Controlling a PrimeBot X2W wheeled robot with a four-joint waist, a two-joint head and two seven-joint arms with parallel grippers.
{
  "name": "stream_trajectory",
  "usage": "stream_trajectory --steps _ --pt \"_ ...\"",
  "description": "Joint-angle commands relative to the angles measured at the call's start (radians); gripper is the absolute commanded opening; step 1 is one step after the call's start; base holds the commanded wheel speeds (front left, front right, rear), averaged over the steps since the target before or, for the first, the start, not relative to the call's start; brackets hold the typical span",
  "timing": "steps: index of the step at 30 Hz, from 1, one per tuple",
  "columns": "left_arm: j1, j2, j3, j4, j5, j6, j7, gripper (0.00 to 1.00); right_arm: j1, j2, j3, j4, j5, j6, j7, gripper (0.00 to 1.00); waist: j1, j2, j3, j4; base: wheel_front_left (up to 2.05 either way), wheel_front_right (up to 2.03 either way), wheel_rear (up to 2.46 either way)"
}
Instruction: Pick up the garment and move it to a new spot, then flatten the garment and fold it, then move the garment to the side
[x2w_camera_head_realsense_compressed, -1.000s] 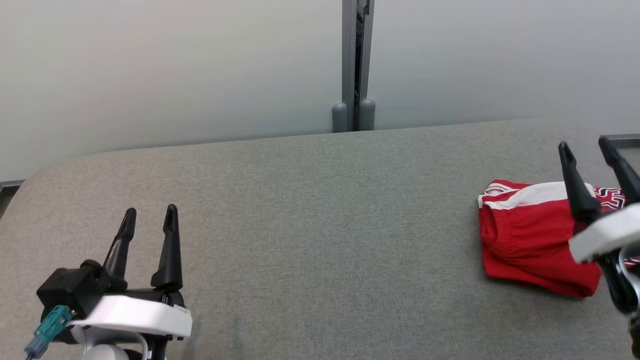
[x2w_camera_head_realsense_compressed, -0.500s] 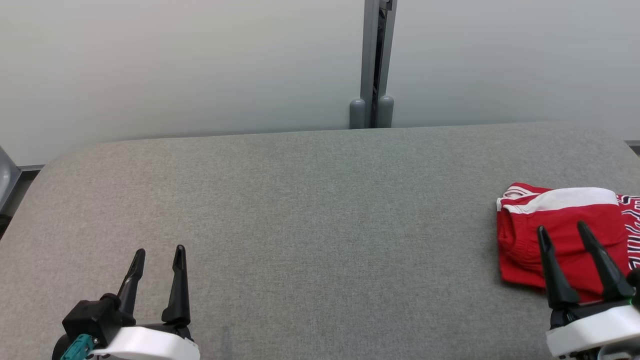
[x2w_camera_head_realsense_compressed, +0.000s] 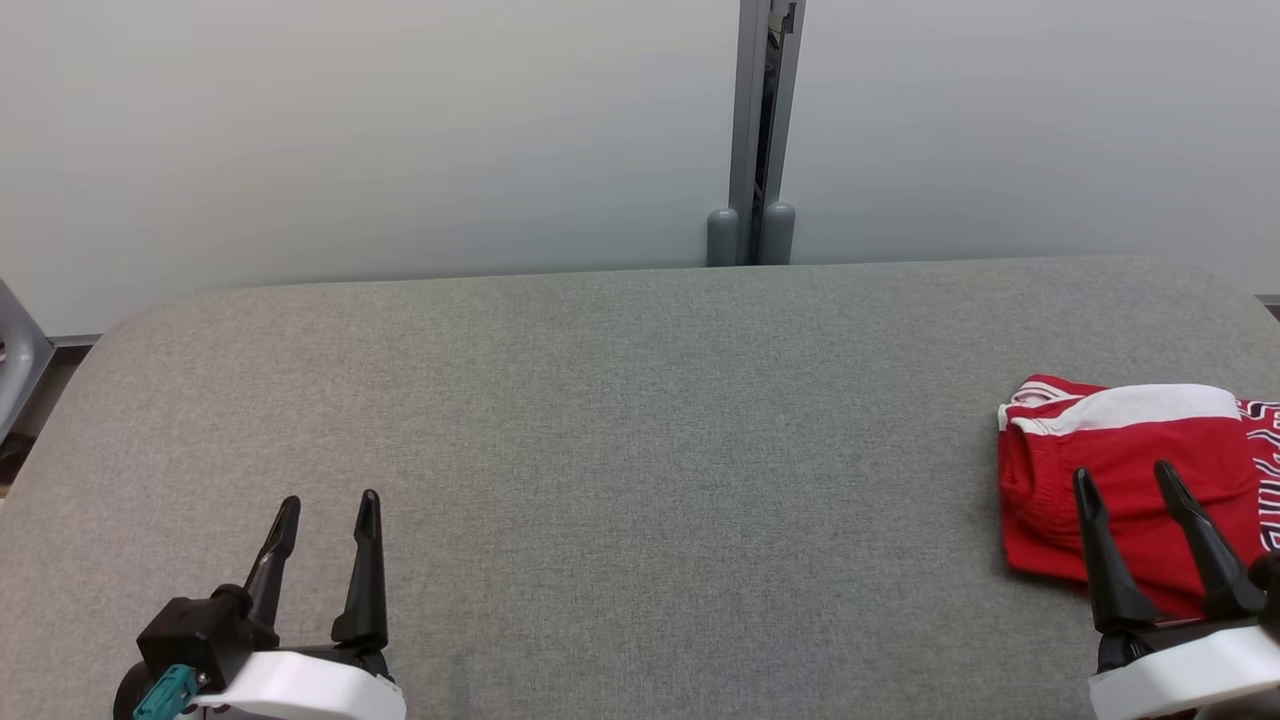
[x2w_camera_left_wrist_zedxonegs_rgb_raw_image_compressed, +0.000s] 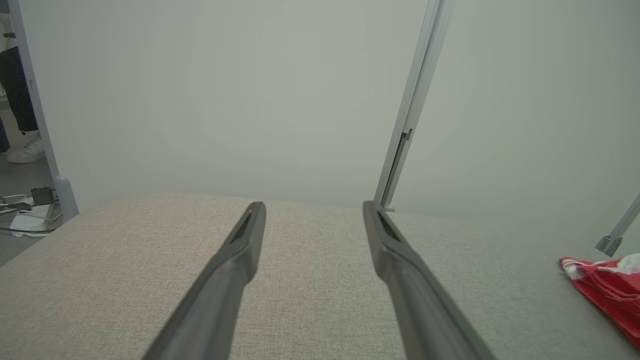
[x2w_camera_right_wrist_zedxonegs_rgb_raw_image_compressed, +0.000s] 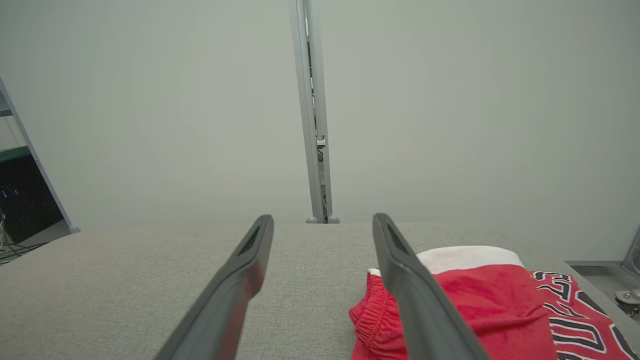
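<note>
The garment (x2w_camera_head_realsense_compressed: 1130, 435) lies at the table's (x2w_camera_head_realsense_compressed: 640, 400) right side, apparently folded though partly cut off, with the right gripper (x2w_camera_head_realsense_compressed: 1122, 471) spread empty beside it and the left gripper (x2w_camera_head_realsense_compressed: 330, 500) spread well apart, so little seems left.

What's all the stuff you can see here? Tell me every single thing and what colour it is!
Garment: one, red with a white band and black-and-white lettering, folded, on the right side of the table.
Table: one, grey fabric top, across the middle.
Wall panels: two, pale grey, behind the table.
Post: one, grey metal, between the panels.
Shoe: one, white, on the floor, far left of the left wrist view.
Cables: a few, pale, on the floor near the shoe.
Left gripper: one, black fingers, open and empty, lower left.
Right gripper: one, black fingers, open and empty, lower right, in front of the garment.
</note>
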Motion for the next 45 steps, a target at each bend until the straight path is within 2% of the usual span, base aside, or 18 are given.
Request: stream_trajectory --steps 1,16,17,21,28,45 --pt "-0.010 0.001 0.004 0.002 0.005 -0.005 -0.003 1.00 0.009 -0.002 -0.005 -0.003 -0.007 0.000 0.004 1.00 0.0000 0.0000 0.000 0.000 0.00 0.00 0.00" --pt "-0.015 -0.007 0.008 0.022 -0.003 -0.023 -0.002 1.00 0.013 0.012 -0.004 -0.016 -0.011 0.000 0.018 1.00 0.0000 0.0000 -0.001 -0.002 0.00 0.00 0.00" --pt "-0.002 -0.010 0.004 0.021 -0.001 -0.021 -0.001 0.00 0.003 0.013 -0.001 -0.010 -0.010 0.000 0.017 0.00 0.0000 0.0000 -0.001 -0.002 0.00 0.00 0.00" --pt "0.026 -0.030 -0.007 0.051 -0.005 -0.024 0.000 0.00 0.022 0.035 0.006 0.024 -0.006 0.000 0.019 0.00 0.0000 0.0000 -0.001 -0.003 0.00 0.00 0.00" --pt "0.012 -0.051 0.038 0.060 -0.123 -0.056 0.039 0.00 0.001 0.046 -0.006 0.045 0.139 0.000 0.045 0.00 0.0000 0.0000 0.002 -0.003 0.00 0.00 0.00" --pt "-0.018 -0.086 0.117 0.083 -0.325 -0.114 0.108 0.00 -0.037 0.065 -0.030 0.083 0.388 0.000 0.091 0.00 0.0000 0.0000 0.008 -0.005 0.00 0.00 0.00"
